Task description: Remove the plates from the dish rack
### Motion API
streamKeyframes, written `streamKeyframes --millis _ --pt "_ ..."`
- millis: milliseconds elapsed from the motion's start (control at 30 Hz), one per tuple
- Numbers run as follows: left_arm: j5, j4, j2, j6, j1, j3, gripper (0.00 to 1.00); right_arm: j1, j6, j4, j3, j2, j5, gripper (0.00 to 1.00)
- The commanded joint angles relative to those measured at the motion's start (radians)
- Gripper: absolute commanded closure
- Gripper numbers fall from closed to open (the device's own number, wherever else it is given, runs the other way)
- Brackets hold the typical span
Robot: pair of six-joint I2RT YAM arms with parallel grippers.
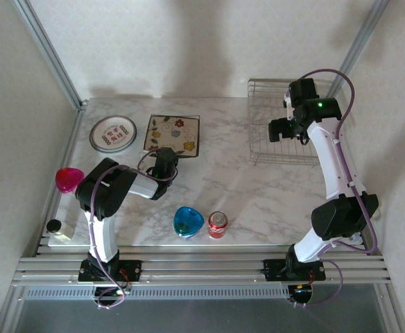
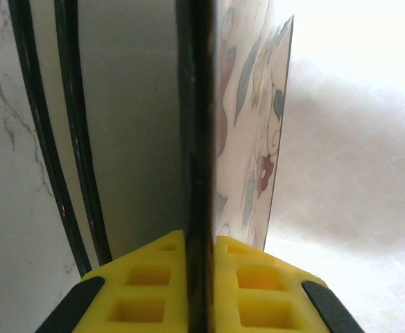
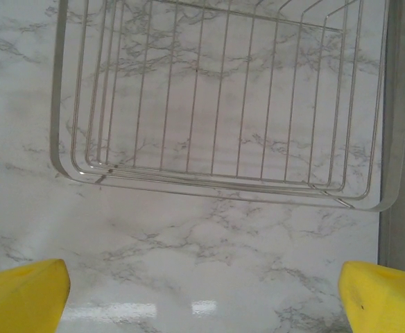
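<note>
1. Where the camera looks down from above, a white marble-patterned table with grey veins stands in a booth of pale textured walls. Slanted metal posts rise at the far corners, and aluminium rails run along the near edge.
2. The dish rack, made of silver wire, sits at the far right of the table, close to the back wall. In the right wrist view, marble shows through its wire floor.
3. The right gripper hangs over the rack's middle. Its yellow fingertips are spread wide and touch nothing.
4. A round plate with a grey rim and reddish marks lies at the far left of the table. Just to its right is a square plate, cream with flower marks.
5. The left gripper is at the near edge of the square plate. In the left wrist view its yellow pads are pressed together on that edge, with the plate seen edge-on between them.
6. A pink bowl sits at the left edge of the table. A blue bowl and a red can sit side by side near the front.
</note>
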Motion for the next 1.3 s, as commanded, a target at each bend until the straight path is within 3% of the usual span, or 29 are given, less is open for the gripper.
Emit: streamKeyframes --millis 0,633,800,1067,1267 --pt "-0.049 0.125 -0.044 -0.036 -0.002 0.069 1.00 -0.006 -0.015 0.006 -0.021 -0.036 -0.010 0.01" --pt "-0.038 0.021 -0.040 -0.078 0.001 0.112 1.00 -0.009 -0.016 0.021 -0.038 -0.040 -0.020 0.01" --pt "0.000 -0.112 -0.049 -0.088 0.008 0.161 0.94 -0.011 -0.018 0.025 -0.040 -0.037 -0.021 0.01" --pt "0.005 -0.180 -0.065 -0.090 0.012 0.162 0.83 -0.013 -0.023 0.027 -0.035 -0.029 -0.028 0.01" --pt "0.014 -0.225 -0.070 -0.094 0.014 0.168 0.81 -0.014 -0.021 0.024 -0.023 -0.025 -0.036 0.01"
